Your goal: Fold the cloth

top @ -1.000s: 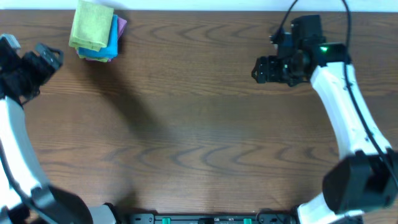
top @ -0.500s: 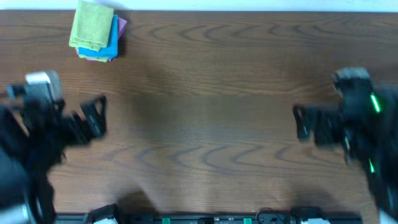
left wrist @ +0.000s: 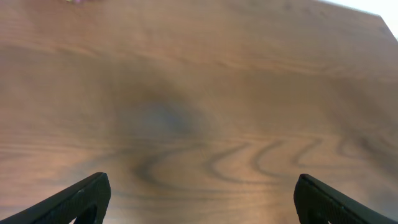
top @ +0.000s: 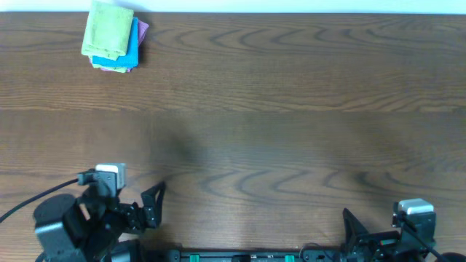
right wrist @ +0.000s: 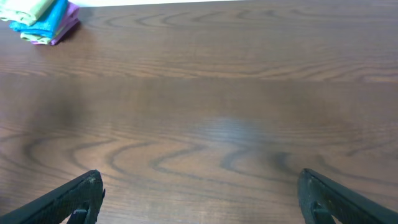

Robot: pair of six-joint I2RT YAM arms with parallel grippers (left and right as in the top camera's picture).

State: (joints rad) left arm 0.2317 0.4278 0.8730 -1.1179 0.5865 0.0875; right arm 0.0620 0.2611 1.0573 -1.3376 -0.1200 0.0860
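Note:
A stack of folded cloths (top: 111,36), green on top of blue and purple, lies at the table's far left corner. It also shows at the top left of the right wrist view (right wrist: 38,17). My left gripper (top: 149,207) is open and empty at the front left edge, over bare wood in the left wrist view (left wrist: 200,193). My right gripper (top: 357,233) is open and empty at the front right edge, also over bare wood (right wrist: 200,186). Both grippers are far from the stack.
The brown wooden table (top: 255,131) fills the view. Its far edge meets a white strip at the top. The arm bases sit along the front edge.
Both arms have pulled back from the far part of the table to the front edge. The cloth stack has not moved.

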